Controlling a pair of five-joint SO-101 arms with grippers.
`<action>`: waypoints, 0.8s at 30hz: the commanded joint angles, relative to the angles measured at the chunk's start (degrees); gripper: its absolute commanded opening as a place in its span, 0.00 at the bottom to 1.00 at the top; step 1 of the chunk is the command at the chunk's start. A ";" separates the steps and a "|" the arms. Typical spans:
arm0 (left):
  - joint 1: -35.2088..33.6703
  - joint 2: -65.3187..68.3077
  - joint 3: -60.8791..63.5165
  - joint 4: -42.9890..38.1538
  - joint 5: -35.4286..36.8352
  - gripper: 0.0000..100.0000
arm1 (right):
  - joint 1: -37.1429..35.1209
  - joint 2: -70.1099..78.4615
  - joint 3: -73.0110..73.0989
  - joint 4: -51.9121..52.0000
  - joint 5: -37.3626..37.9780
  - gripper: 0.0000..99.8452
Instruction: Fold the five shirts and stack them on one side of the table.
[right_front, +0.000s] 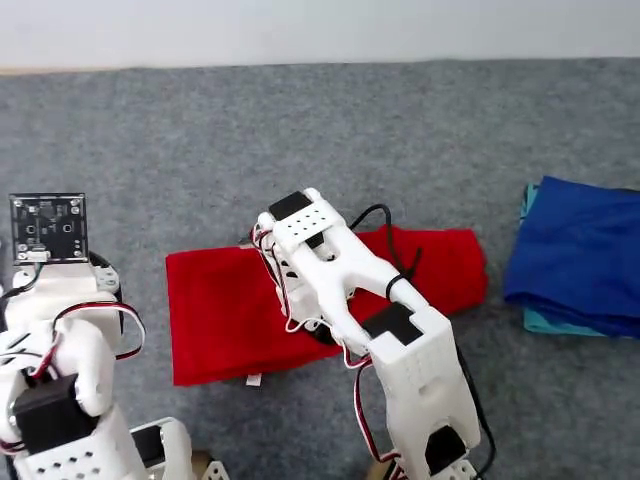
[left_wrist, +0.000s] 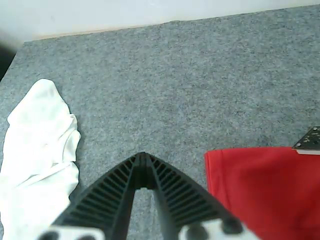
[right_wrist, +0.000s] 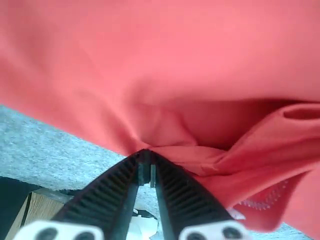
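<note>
A red shirt (right_front: 220, 300) lies partly folded across the middle of the grey table. My right arm (right_front: 340, 270) reaches over it. In the right wrist view, my right gripper (right_wrist: 145, 155) is shut on a bunched fold of the red shirt (right_wrist: 175, 65), lifting cloth off the mat. My left gripper (left_wrist: 144, 157) is shut on nothing and hovers over bare mat, between a crumpled white shirt (left_wrist: 35, 150) and the red shirt's edge (left_wrist: 265, 190). The left arm (right_front: 60, 340) sits at the near left corner.
A folded blue shirt (right_front: 580, 250) rests on a folded teal shirt (right_front: 550, 322) at the right edge. Grey felt (right_front: 300, 130) covers the table, with open room along the far side. A pale wall (right_front: 300, 30) bounds the back.
</note>
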 joint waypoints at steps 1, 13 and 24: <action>-0.09 -0.18 -0.22 -1.23 -0.35 0.00 | 0.13 -3.03 -3.34 0.92 0.00 0.01; 0.09 -0.35 -0.22 -1.23 -0.35 0.00 | 3.03 -17.27 -15.30 1.98 0.00 0.19; 0.18 -0.35 -0.13 -0.79 -0.26 0.00 | 18.24 -12.35 -15.30 1.98 0.00 0.02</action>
